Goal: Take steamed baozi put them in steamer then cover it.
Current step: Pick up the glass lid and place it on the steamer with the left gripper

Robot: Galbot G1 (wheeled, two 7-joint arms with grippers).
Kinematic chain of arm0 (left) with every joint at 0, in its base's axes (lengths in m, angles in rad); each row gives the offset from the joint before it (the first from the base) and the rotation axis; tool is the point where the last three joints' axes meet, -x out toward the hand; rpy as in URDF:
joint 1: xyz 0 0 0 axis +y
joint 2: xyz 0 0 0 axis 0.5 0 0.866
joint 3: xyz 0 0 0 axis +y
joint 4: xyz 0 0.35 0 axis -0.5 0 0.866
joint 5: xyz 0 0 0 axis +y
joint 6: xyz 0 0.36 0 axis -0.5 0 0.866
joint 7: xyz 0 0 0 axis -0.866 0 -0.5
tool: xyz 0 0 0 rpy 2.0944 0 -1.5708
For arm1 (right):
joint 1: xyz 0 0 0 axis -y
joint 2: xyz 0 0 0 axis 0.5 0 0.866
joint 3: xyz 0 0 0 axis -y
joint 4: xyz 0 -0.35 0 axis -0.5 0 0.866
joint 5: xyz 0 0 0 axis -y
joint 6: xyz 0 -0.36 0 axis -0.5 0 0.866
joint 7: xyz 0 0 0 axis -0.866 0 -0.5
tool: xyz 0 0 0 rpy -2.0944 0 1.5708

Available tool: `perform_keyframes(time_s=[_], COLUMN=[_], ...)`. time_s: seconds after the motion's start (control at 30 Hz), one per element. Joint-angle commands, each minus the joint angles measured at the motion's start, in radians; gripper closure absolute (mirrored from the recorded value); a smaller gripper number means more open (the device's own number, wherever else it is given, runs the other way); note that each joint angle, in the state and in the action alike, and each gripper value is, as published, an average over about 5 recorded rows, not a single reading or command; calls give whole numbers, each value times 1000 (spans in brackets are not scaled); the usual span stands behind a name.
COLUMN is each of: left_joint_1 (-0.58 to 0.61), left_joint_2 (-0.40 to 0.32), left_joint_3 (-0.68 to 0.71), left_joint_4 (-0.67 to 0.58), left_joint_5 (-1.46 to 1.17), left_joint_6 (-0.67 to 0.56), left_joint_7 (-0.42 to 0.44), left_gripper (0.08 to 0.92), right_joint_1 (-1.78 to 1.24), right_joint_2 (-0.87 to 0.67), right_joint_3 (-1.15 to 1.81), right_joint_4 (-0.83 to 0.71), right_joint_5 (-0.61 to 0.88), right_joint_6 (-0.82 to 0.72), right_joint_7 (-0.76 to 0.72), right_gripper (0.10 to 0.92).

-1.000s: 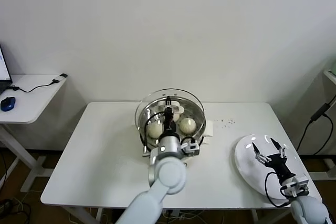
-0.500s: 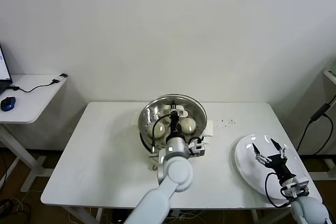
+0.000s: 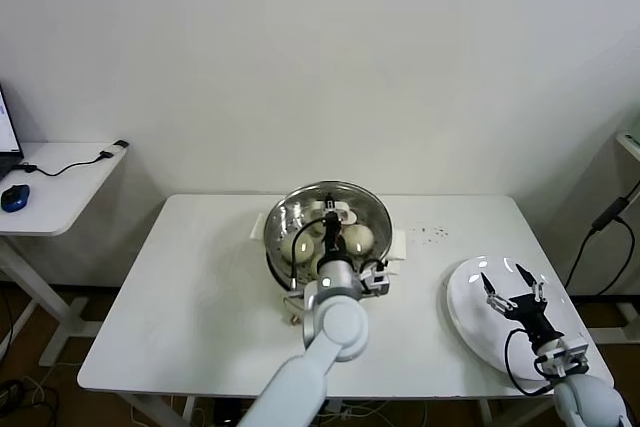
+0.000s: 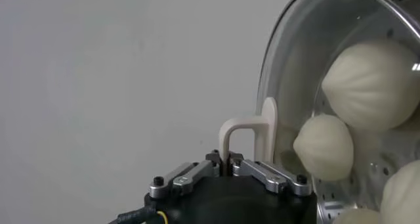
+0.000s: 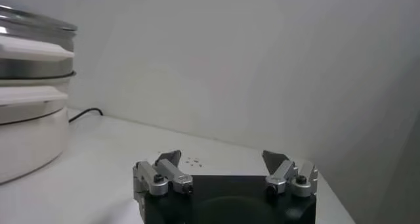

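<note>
Steamer (image 3: 283,259) held the baozi (image 3: 357,238) under the cover (image 3: 372,209). L gripper (image 4: 227,164) pinched cover's handle (image 4: 252,128). R gripper (image 3: 512,292) was spread above plate (image 3: 466,322).

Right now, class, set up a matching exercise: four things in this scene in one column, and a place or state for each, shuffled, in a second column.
Things:
1. baozi
2. cover
3. left gripper
4. right gripper

States:
A. open, above the white plate
B. clamped on the cream handle
C. on top of the steamer
D. inside the steel basket, under glass

Pairs: 1-D, 2-C, 3-B, 4-A
</note>
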Motion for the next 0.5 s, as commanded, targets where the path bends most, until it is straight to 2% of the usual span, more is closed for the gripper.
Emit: perform_keyframes(time_s=[0.03,0.5], left_joint_1=[9,10], left_joint_2=[-5,1], left_joint_3=[-4,-10], left_joint_4=[13,23], left_joint_5=[-1,-9], left_joint_6=[49,49], left_joint_7=[-1,-21], left_gripper=[854,854], right_joint_1=[2,4], right_joint_2=[1,5], right_joint_3=[1,6], right_joint_4=[-4,-8], right_joint_5=[-2,-3], right_joint_6=[2,5], right_joint_7=[-2,-5], right_gripper=[203,203])
